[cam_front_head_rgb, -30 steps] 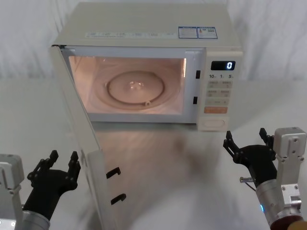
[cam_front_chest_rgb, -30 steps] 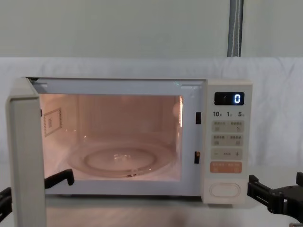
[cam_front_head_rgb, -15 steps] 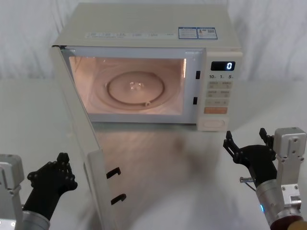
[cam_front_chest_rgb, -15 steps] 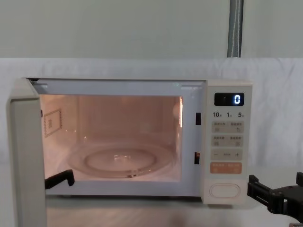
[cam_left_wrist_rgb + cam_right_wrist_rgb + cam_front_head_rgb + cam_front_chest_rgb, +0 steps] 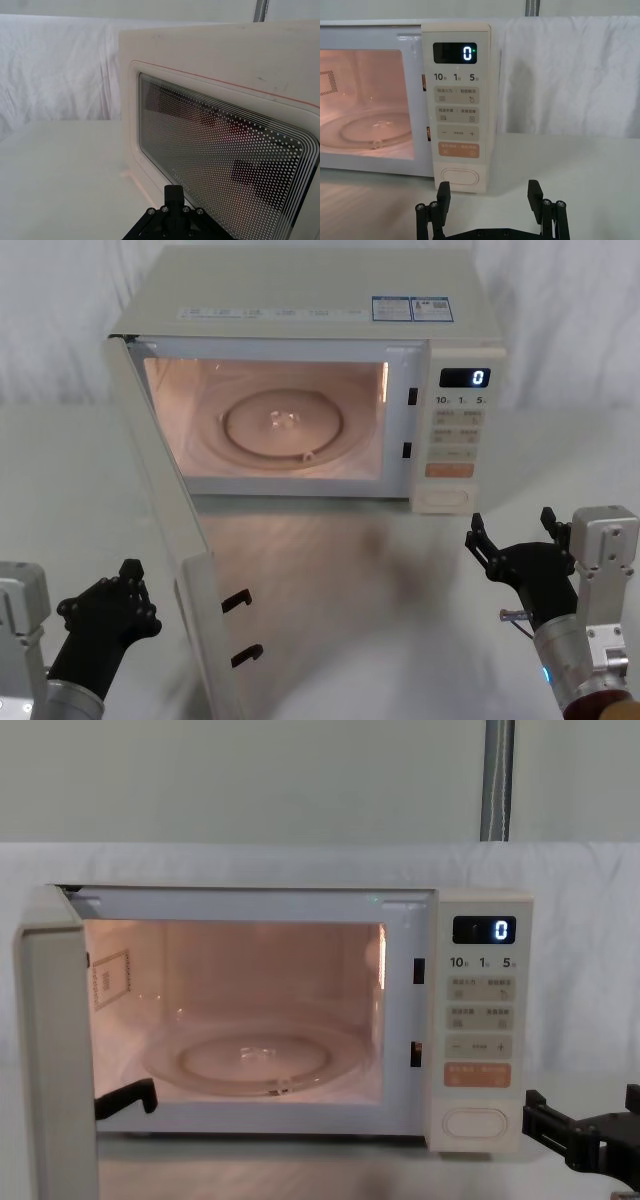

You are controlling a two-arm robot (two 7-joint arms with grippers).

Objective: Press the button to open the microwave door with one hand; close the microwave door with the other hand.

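- Microwave door point(image 5: 165, 530), far left: swung wide open on its left hinge, standing edge-on toward the robot, its perforated window point(image 5: 220, 155) facing the left arm.
- Left gripper point(image 5: 108, 608): low on the table point(image 5: 60, 480), just outside the door's outer face, jaws drawn together and holding nothing.
- Handling, as a judgement: the door is a stiff, light, hinged panel that should swing freely; a flat push on the outer face near the free edge gives most leverage, and no grasp is needed. The two latch hooks point(image 5: 240, 625) on the inner edge are best avoided.
- Microwave point(image 5: 310, 310), centre: lit cavity with glass turntable point(image 5: 283, 427); nothing blocks the door's arc.
- Button point(image 5: 461, 177), right: lowest key on the panel, below the orange key point(image 5: 459, 150).
- Right gripper point(image 5: 510, 550): near the panel's front, apart from the button, jaws spread wide, empty.
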